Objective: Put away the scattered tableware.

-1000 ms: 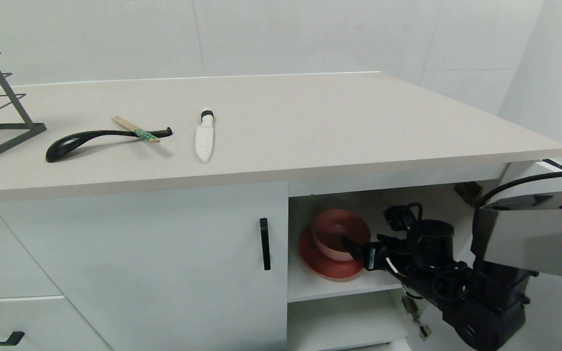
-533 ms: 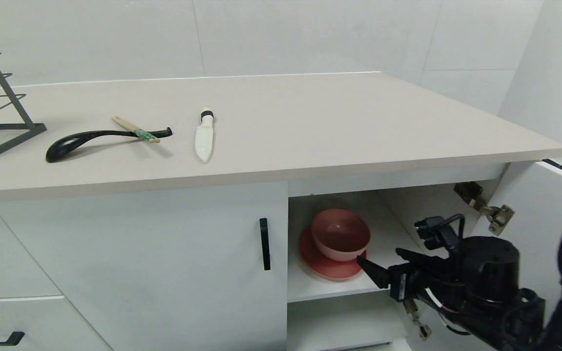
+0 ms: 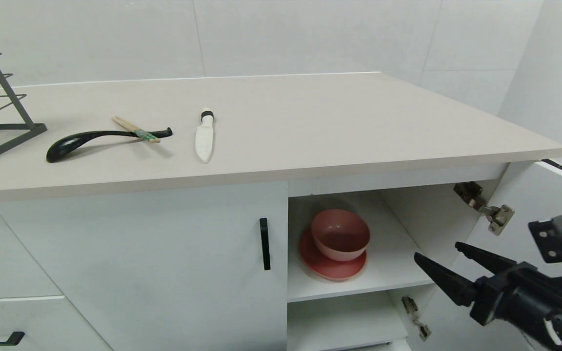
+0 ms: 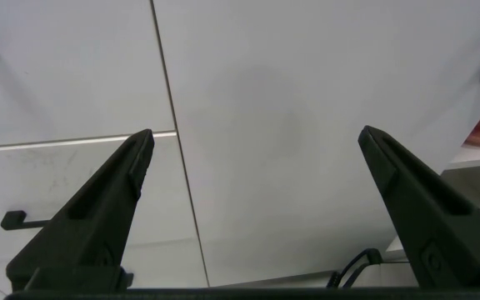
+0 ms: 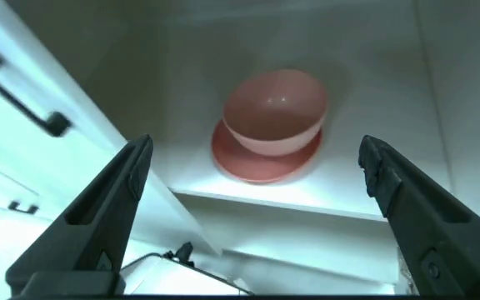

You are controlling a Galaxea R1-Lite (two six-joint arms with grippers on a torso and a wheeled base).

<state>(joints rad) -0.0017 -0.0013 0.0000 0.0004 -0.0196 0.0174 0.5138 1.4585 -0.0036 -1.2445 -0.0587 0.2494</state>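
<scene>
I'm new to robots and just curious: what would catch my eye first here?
A pink bowl sits on a red plate on the shelf of the open cabinet, with the right gripper open in front of it. On the countertop lie a black ladle, chopsticks crossing its handle, and a white knife beside them.

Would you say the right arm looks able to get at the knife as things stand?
Probably yes, though not directly. The right gripper hangs open below the counter edge, by the open cabinet, so it must rise over that edge first. The knife lies clear, apart from the ladle.
</scene>
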